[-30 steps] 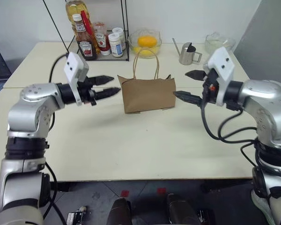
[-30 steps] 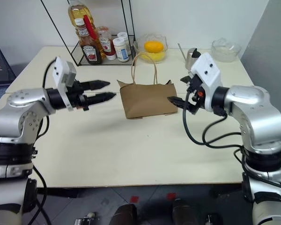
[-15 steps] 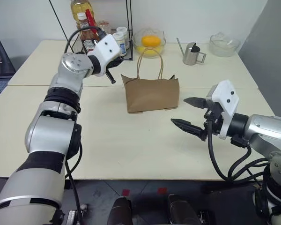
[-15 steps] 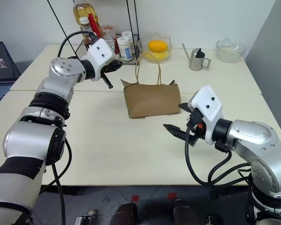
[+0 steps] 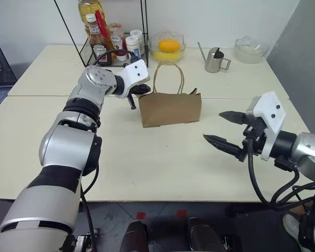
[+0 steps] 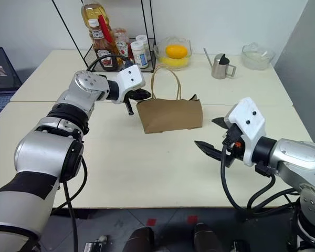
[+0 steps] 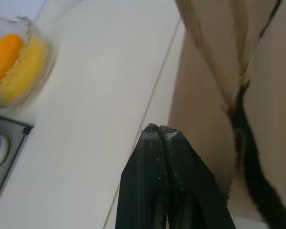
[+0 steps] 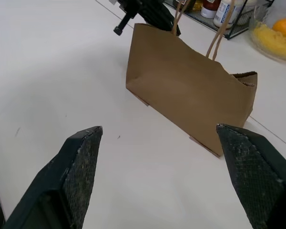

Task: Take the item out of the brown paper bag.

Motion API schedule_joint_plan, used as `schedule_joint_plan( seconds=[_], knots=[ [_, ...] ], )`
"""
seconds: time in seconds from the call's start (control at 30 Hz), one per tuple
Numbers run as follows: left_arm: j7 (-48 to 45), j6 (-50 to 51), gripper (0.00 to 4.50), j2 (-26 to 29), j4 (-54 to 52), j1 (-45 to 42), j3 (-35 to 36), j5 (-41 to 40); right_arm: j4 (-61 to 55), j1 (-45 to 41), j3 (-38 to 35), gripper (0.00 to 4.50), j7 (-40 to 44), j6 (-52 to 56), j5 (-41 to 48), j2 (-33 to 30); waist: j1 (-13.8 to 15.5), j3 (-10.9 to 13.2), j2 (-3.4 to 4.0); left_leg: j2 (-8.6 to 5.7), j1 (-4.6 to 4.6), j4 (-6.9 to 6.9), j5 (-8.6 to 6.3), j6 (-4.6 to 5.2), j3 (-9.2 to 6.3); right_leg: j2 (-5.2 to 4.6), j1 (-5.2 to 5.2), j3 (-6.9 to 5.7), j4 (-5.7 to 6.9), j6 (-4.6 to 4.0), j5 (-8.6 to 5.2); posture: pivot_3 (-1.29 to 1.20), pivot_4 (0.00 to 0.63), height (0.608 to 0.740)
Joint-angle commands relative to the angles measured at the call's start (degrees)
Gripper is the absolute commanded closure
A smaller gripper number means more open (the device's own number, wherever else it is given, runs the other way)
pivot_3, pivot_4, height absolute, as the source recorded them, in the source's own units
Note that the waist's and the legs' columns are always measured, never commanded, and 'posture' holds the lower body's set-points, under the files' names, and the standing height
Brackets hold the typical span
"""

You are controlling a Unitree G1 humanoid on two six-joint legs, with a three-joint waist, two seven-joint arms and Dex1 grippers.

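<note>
The brown paper bag [image 5: 170, 109] stands on the worktop [image 5: 147, 157]. It looks light and thin, so it may bend or tip easily. The top edge or the cord handles [image 5: 168, 76] seem the best places to hold. The item cannot be seen; it is likely inside. The left hand [image 5: 132, 101], open a second ago, is now pinched shut beside the bag's left top corner. The right hand [image 5: 223, 128] has pulled back, still spread wide and empty.

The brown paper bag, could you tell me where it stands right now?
The brown paper bag stands upright mid-table, in front of the glass fruit bowl, with the left gripper at its left end.
</note>
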Motion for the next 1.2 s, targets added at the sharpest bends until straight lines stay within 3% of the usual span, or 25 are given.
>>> schedule_joint_plan(
  seconds=[0.03,0.43,0.6,0.77,0.97,1.13,1.2],
  knots=[
    [-8.63,0.55,4.46,0.14,-1.93,-2.42,2.07,-2.27,-1.96,1.24,-3.38,0.48,0.85,0.30,3.83,-2.65,-0.02,0.00,0.00,0.00,0.00,0.00,0.00,0.01,0.00,0.00,0.00,0.00,0.00,0.00,0.00,0.00,0.150,0.740],
    [-31.96,0.73,4.46,1.72,-11.36,3.46,1.44,-5.99,-1.22,6.75,-5.31,0.48,0.82,-3.05,11.74,-9.26,-0.19,0.00,0.00,0.01,0.00,0.01,-0.03,0.11,-0.04,0.00,0.03,-0.01,0.01,0.00,0.00,0.00,0.150,0.740],
    [-32.99,1.29,4.46,5.52,-21.21,9.70,-5.46,-10.81,-0.75,7.98,-4.67,0.48,-0.15,-4.74,13.35,-10.65,-0.30,0.00,0.00,0.03,0.01,0.01,-0.03,0.17,-0.07,0.01,0.03,-0.03,0.02,0.00,0.00,0.00,0.150,0.740],
    [-32.99,7.15,4.46,11.75,-36.60,16.96,-13.34,-21.04,-0.66,9.61,-4.22,0.48,-1.22,-6.44,14.74,-12.06,-0.24,0.00,0.00,0.04,0.02,0.04,-0.02,0.16,-0.08,0.00,0.05,-0.01,0.07,0.00,0.00,0.00,0.150,0.740],
    [-32.99,9.88,4.46,11.20,-43.50,17.20,-7.70,-27.40,-1.31,12.79,-4.13,0.48,-1.89,-9.92,13.66,-13.87,0.25,0.00,-0.01,0.04,-0.02,0.21,-0.01,0.20,-0.10,0.00,0.09,-0.06,0.11,0.00,0.00,0.00,0.150,0.740],
    [-32.99,13.90,4.46,15.08,-52.67,19.09,-7.61,-34.03,-1.79,15.61,-4.22,0.48,-2.77,-12.62,13.72,-14.12,0.14,0.00,-0.01,0.05,-0.06,0.27,-0.01,0.21,-0.13,0.01,0.09,-0.07,0.12,0.01,0.00,0.00,0.150,0.740],
    [-32.99,13.11,4.07,16.69,-56.50,21.14,-8.50,-35.18,-2.26,16.74,-3.59,0.48,-3.46,-13.62,14.05,-13.68,-0.06,-0.01,0.00,0.06,-0.05,0.27,-0.01,0.21,-0.13,0.02,0.09,-0.06,0.14,0.01,0.00,0.00,0.150,0.740]
  ],
)
